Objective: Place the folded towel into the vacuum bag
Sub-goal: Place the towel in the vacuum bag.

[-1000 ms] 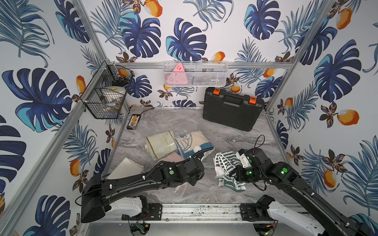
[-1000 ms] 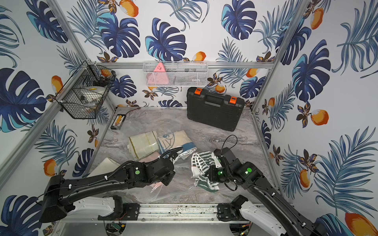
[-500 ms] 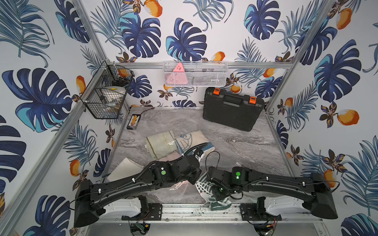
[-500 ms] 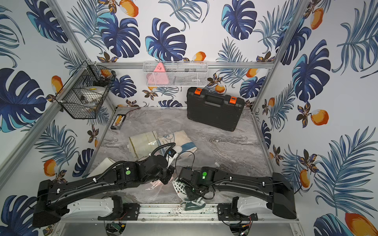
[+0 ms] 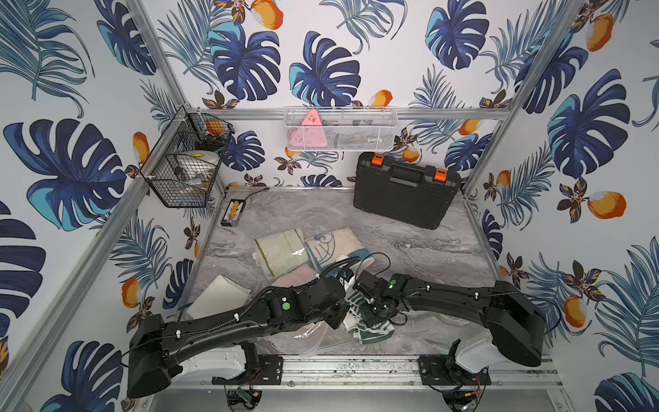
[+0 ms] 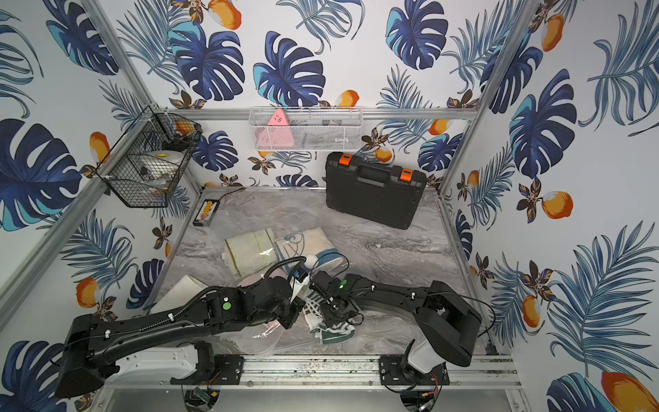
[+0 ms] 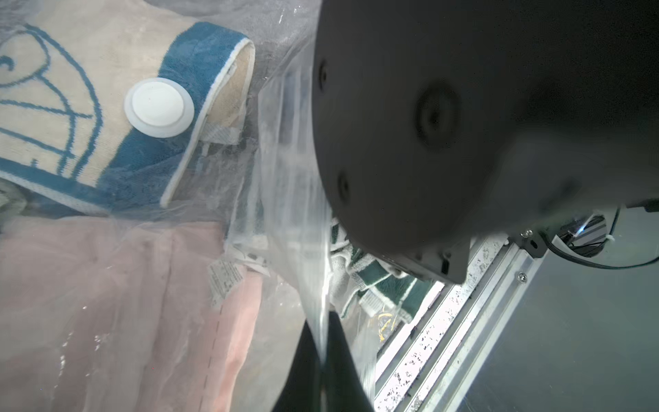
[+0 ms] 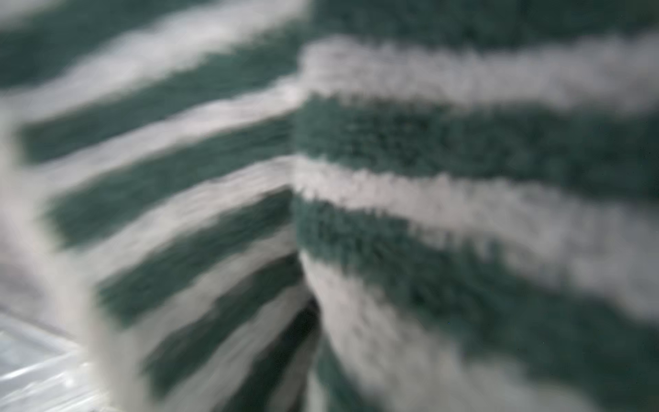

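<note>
The left pincer [image 7: 322, 342] is clenched on a fold of clear film from the vacuum bag [image 7: 292, 214], holding that edge taut above the desk [image 5: 428, 249]. The right pincer [image 5: 374, 314] sits low on the green-and-white striped towel [image 5: 378, 331]. Whether its jaws are released or gripping cannot be told, as its wrist camera shows only blurred stripes [image 8: 356, 178]. The towel lies bunched near the desk's front edge, just beside the raised film and partly seen through it; whether it is inside the bag is unclear. Under the plastic lie a pink towel [image 7: 107, 303] and a cream towel with blue line drawing [image 7: 53, 89], with the round white valve cap [image 7: 158, 107] over the latter. A pale yellow towel [image 5: 281, 251] lies next to them. A black case [image 5: 403, 192] stands against the back wall, and a black wire basket [image 5: 185, 178] hangs on a side wall
</note>
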Robot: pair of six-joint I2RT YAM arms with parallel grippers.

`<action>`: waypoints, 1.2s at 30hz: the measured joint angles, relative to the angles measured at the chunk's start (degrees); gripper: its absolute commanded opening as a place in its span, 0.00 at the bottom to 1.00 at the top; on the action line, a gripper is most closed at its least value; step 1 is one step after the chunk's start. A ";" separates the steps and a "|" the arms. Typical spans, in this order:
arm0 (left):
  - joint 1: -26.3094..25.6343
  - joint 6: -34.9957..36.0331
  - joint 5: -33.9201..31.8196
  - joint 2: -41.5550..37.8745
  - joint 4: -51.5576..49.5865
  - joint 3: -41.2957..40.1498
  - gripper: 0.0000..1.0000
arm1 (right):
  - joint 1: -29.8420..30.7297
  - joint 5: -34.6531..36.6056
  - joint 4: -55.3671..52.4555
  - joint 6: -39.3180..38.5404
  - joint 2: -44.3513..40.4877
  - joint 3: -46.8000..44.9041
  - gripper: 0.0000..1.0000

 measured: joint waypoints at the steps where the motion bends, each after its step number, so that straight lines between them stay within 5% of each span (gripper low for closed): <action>1: -0.07 -0.35 0.44 0.22 0.37 -0.22 0.00 | -0.74 -0.37 0.00 0.57 -0.85 -0.79 0.82; 14: -3.34 -0.76 1.97 2.97 3.30 -1.64 0.00 | -7.45 -12.39 -3.45 18.51 -26.93 -14.97 0.82; 24: -4.44 -0.63 0.94 4.46 4.13 0.15 0.00 | -12.74 -21.33 -1.92 20.61 -34.69 -16.02 0.86; 28: -4.50 -0.52 0.66 4.79 4.55 0.59 0.00 | -14.53 -22.16 -2.19 22.77 -38.66 -19.80 0.70; 34: -5.09 -0.55 1.31 6.10 5.22 0.66 0.00 | -14.93 -16.55 -1.62 24.00 -31.39 -19.69 0.15; 36: -5.11 -0.52 1.64 6.47 5.07 1.05 0.00 | -14.97 -13.97 -1.31 23.87 -28.17 -17.16 0.14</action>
